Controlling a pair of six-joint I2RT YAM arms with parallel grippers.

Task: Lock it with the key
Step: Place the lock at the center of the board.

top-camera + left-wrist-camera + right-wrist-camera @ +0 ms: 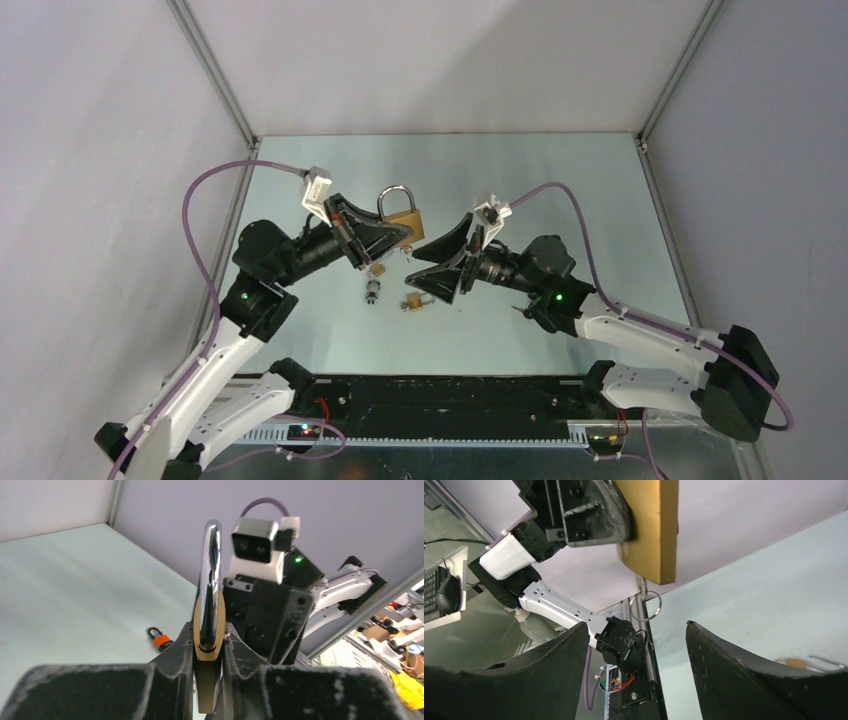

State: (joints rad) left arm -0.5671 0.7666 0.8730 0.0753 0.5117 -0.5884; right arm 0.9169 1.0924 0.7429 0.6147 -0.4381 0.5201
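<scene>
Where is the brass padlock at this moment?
In the top view the brass padlock is near the frame's centre, clamped in the jaws of the left gripper, with the open right gripper just to its right.

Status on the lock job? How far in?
Done: left gripper clamps the brass padlock, and the key sits in its base with the ring dangling. In hand: right gripper is open, facing the key, not gripping it. Left: grip and turn. Shackle state unclear.
</scene>
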